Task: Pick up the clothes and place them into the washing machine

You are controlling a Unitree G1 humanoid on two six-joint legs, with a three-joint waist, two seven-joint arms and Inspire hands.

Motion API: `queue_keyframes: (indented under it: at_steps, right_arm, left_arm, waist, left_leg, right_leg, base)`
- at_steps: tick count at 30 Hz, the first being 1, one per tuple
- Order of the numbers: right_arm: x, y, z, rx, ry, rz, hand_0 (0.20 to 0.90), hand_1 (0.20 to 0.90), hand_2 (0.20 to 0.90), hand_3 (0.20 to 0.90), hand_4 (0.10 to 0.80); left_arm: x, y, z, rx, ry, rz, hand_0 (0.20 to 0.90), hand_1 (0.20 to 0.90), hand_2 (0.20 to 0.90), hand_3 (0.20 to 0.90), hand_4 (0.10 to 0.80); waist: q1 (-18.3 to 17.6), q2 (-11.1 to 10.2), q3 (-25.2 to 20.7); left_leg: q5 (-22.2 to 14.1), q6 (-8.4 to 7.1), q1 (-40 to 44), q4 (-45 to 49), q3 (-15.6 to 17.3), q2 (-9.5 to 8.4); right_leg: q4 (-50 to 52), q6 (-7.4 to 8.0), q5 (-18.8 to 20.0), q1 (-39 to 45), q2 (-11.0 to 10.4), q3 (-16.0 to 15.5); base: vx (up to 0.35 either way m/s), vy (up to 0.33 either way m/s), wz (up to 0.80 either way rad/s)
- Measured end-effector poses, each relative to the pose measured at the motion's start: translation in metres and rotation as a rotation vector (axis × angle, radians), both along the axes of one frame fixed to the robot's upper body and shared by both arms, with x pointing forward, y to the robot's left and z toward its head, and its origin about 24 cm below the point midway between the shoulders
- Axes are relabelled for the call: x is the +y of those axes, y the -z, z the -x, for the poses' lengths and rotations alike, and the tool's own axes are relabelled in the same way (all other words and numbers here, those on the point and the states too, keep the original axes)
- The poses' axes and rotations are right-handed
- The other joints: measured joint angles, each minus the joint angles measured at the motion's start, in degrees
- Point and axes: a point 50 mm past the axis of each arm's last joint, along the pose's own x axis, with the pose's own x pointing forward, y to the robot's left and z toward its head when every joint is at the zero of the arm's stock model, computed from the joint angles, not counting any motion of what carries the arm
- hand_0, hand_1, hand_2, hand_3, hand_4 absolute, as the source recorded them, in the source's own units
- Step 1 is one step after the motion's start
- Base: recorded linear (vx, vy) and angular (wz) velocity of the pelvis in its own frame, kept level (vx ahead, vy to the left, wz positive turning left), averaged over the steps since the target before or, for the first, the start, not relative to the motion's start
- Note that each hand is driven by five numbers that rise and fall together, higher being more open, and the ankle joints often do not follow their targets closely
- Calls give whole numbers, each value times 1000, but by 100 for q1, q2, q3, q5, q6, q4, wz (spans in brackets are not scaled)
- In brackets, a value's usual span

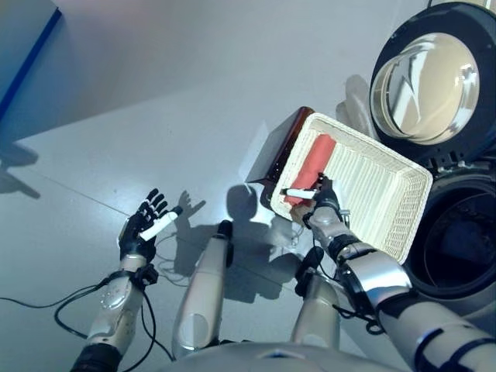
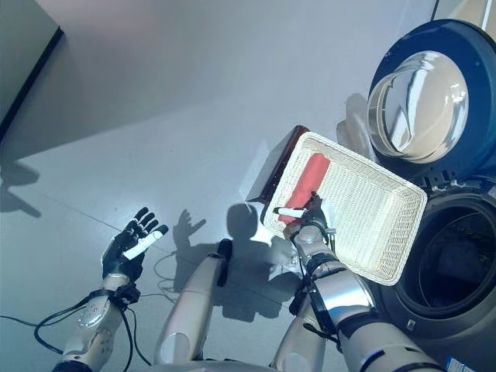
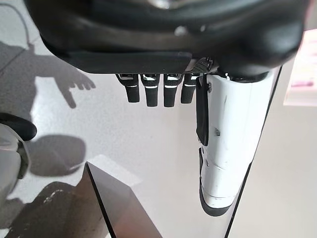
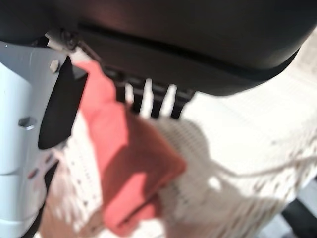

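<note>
Brown box [image 1: 280,147] beside white basket [image 1: 387,194]

Looks like a bare laundry test space, not a furnished home; front-loading washing machine [image 1: 457,232] at right with round glass door [image 1: 430,77] swung open; white woven basket [image 1: 387,186] beside it. Plain grey floor [image 1: 155,93] all around.

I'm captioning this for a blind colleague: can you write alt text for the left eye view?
The robot's right hand reaches into a white wicker basket at a red cloth, beside an open washing machine. Its left hand hangs open and empty over the grey floor.
</note>
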Motion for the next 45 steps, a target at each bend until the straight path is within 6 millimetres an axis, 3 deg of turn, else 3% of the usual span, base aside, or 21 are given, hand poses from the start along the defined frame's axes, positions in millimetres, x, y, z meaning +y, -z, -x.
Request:
queue_keyframes:
  at_steps: [6,10,17,19,20,30,38,45]
  right_arm:
    - [-12,5,6,83,20,93,900,900,900,900,800]
    - [-26,8,12,134,41,158,900,900,900,900,800]
    - [-50,8,19,201,72,253,900,900,900,900,800]
    - [-56,6,20,211,83,283,409,409,409,409,449]
    - [-61,5,22,221,93,302,200,200,200,200,300]
    - [-110,-13,29,225,198,358,200,200,200,200,300]
    - [-114,-8,35,232,226,279,200,200,200,200,300]
    - [-107,18,53,185,325,65,200,200,200,200,300]
  left_arm:
    - [-2,-5,0,-9,18,-3,900,900,900,900,800]
    - [-2,-4,1,-4,23,-5,900,900,900,900,800]
    - [-2,-15,-2,-44,46,-18,900,900,900,900,800]
    - [-1,-21,-4,-67,58,-30,900,900,900,900,800]
    - [-1,-24,-4,-78,63,-33,900,900,900,900,800]
    - [3,-21,6,-54,78,-43,900,900,900,900,800]
    - [1,-21,5,-59,100,-47,900,900,900,900,800]
    - [0,-20,6,-52,101,-44,900,900,900,900,800]
  waist:
    - [61,-3,-10]
    - [186,-5,-51]
    - [229,56,-140]
    - [259,74,-165]
    - [304,81,-202]
    - [506,244,-439]
    - [488,306,-481]
    - [313,321,-586]
  left_leg:
    - [-64,29,-268,211,-108,-87]
    - [-48,-20,-373,253,-94,-97]
    - [-127,79,-775,573,-81,-233]
    - [-151,54,-889,645,-107,-306]
    - [-159,58,-958,698,-115,-314]
    - [-165,80,-1534,1038,-85,-413]
    - [-210,76,-1625,1181,-97,-402]
    - [-140,149,-1354,908,-14,-318]
  right_leg:
    - [508,158,-353,-248,-174,-14]
    - [578,113,-353,-380,-168,51]
    - [1105,105,-596,-812,-333,135]
    - [1299,110,-683,-940,-415,160]
    - [1384,70,-733,-1026,-439,164]
    - [1933,164,-919,-1681,-580,388]
    - [2155,160,-1039,-1798,-605,414]
    - [1666,222,-835,-1506,-450,423]
  base:
    - [35,0,20]
    - [-2,5,2]
    - [-47,14,10]
    - [-44,23,19]
    - [-36,32,13]
    - [-17,13,7]
    - [-3,0,2]
    - [29,-13,-9]
